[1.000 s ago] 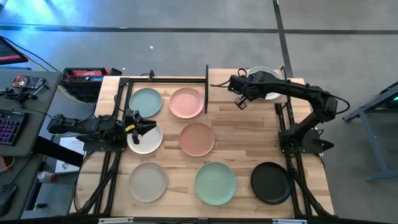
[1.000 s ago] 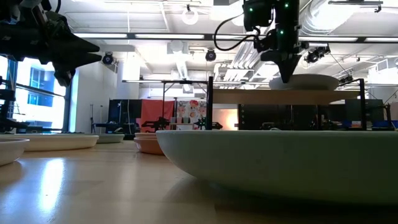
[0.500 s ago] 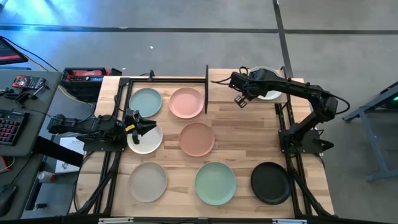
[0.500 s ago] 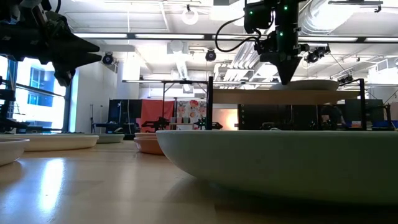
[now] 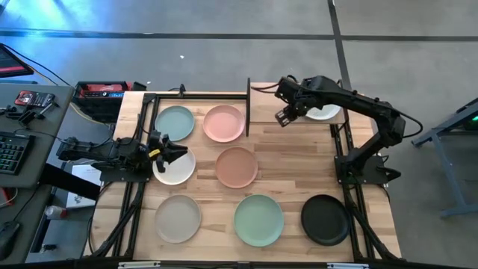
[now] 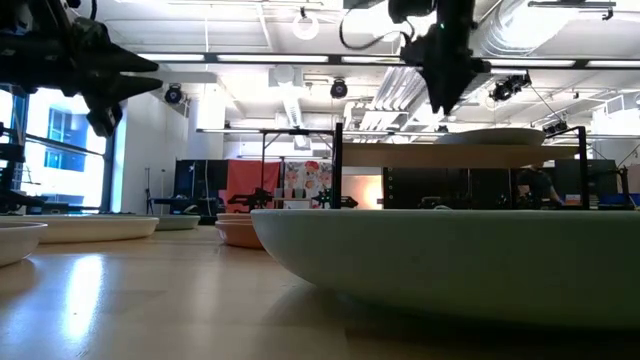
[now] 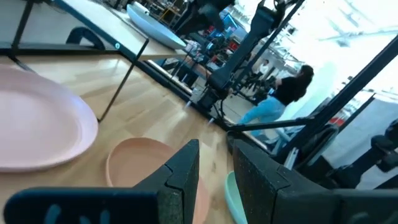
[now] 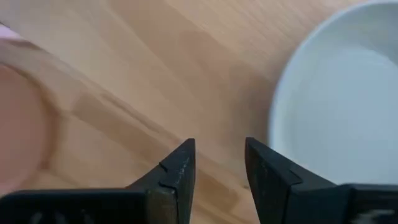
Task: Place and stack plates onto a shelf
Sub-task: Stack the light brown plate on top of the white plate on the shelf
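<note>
A light grey plate [image 5: 327, 113] lies flat on the shelf [image 5: 267, 112], a raised light-wood board at the table's far right; in the low view the plate [image 6: 492, 137] rests on the board [image 6: 440, 156]. My right gripper [image 8: 219, 163] hangs open above the board, beside the plate's rim [image 8: 280, 118], pointing steeply down and touching nothing. In the low view, this gripper [image 6: 445, 98] is clear above the plate. My left gripper [image 5: 176, 153] waits open and level over the white plate [image 5: 172, 170] at the table's left.
On the tabletop lie a pale teal plate [image 5: 174, 122], a pink plate [image 5: 224, 123], a terracotta plate [image 5: 237, 167], a beige plate [image 5: 178, 217], a mint green plate [image 5: 258, 219] and a black plate [image 5: 326, 219]. The shelf's left half is bare wood.
My right gripper has let go of the light grey plate and risen clear of it, turning a little. The plate, raised at one side a second ago, now lies flat on the shelf. My left gripper has kept its place.
</note>
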